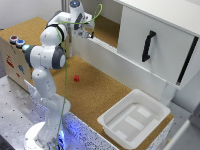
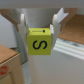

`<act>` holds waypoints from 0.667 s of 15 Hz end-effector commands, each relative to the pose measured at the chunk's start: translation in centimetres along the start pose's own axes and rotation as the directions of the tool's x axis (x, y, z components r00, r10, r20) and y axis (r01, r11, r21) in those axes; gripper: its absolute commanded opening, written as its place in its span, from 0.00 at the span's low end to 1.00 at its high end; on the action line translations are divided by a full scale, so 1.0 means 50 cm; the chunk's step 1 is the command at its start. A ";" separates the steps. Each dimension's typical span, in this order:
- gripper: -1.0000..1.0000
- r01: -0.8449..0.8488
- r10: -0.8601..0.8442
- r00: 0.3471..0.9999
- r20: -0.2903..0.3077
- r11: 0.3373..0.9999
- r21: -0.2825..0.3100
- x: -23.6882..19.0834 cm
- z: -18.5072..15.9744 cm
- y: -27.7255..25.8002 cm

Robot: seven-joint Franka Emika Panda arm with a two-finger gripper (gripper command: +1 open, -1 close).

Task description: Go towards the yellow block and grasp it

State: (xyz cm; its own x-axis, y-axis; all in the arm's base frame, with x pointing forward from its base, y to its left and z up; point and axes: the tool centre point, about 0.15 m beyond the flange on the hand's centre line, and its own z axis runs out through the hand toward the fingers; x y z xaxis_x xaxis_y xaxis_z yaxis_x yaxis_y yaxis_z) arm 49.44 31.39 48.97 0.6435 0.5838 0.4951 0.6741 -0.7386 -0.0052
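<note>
Two fingers (image 2: 56, 21) of my gripper (image 2: 40, 27) press the yellow block (image 2: 40, 42) from either side, its face marked with a black S. In the exterior view my gripper (image 1: 88, 31) hangs raised above the cork surface (image 1: 95, 90), near the white cabinet (image 1: 150, 40), well apart from the red cube (image 1: 76, 78) and white tray (image 1: 112, 121).

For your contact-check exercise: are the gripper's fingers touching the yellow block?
Touching. In the wrist view, both fingers press against opposite sides of the yellow block, with no gap visible.
</note>
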 end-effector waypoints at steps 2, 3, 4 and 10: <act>0.00 0.325 -0.326 0.945 -0.028 0.926 0.192 -0.028 0.040 -0.176; 0.00 0.370 -0.372 0.928 -0.035 0.902 0.221 -0.024 0.046 -0.200; 0.00 0.393 -0.397 0.917 -0.036 0.886 0.245 -0.022 0.051 -0.214; 0.00 0.543 -0.556 0.822 -0.126 0.696 0.471 -0.034 0.096 -0.364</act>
State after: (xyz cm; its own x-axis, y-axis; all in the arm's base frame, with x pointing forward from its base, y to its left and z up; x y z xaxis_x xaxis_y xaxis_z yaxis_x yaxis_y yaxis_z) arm 39.78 41.66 46.06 0.2299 0.8436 0.4853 0.9685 -0.2471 -0.0293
